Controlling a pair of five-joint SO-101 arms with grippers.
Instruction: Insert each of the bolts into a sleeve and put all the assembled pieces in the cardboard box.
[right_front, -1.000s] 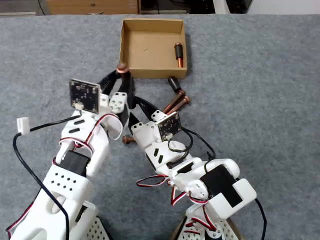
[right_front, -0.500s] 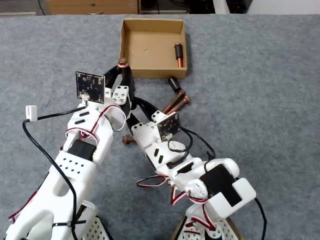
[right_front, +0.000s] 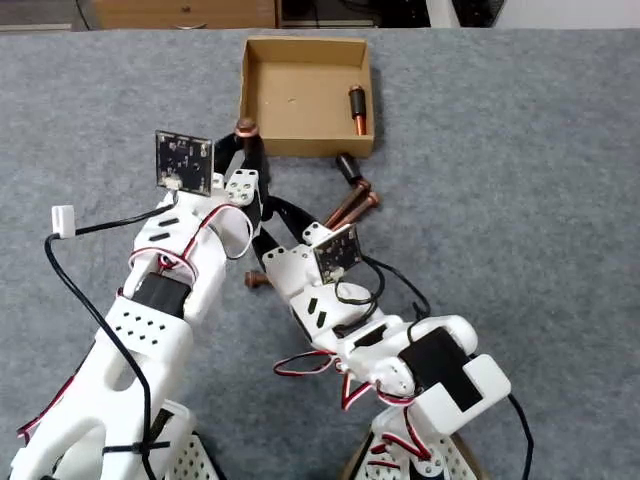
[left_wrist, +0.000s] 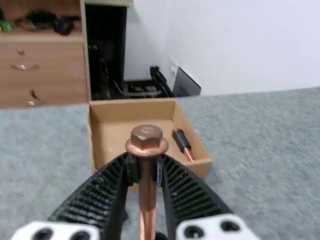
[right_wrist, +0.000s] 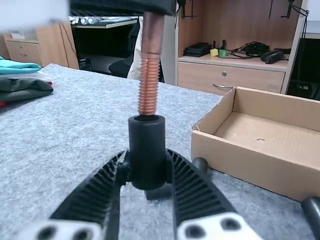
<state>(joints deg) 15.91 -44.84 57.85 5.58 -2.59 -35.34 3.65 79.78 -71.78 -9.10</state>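
Observation:
My left gripper (left_wrist: 145, 165) is shut on a copper bolt (left_wrist: 146, 142), held head up by its shank just under the hex head. In the high view this bolt (right_front: 245, 128) stands just outside the near left corner of the cardboard box (right_front: 255, 95). My right gripper (right_wrist: 146, 172) is shut on a black sleeve (right_wrist: 146, 150), held upright. The bolt's threaded end (right_wrist: 149, 92) meets the sleeve's top opening. One assembled piece (right_front: 357, 110) lies inside the box by its right wall, also seen as the piece (left_wrist: 182, 145) in the left wrist view.
A loose black sleeve (right_front: 347, 165) and two copper bolts (right_front: 352, 205) lie on the grey mat just below the box's right corner. Another bolt (right_front: 255, 280) lies beside the right arm. Cabinets and a shelf stand beyond the table.
The left arm's wrist has moved only slightly. The right arm has kept still.

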